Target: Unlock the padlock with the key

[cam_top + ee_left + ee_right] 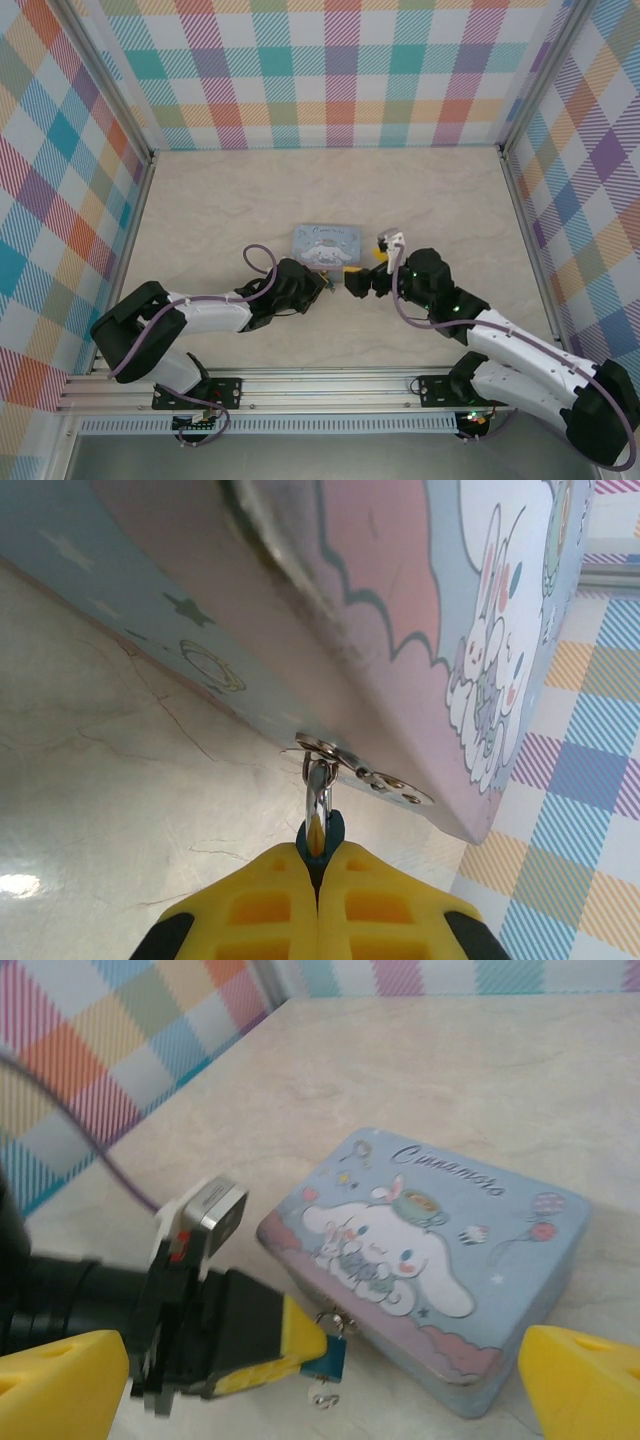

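Spreads the right gripper wide, empty-handed, just short of the lock. Pinches the padlock tight between the left gripper fingers. Tiny teal body, thin silvery shackle threaded through the hasp on the front of the pale blue cartoon tin.

High rear overhead view plus two low, close wrist views, all on the tin
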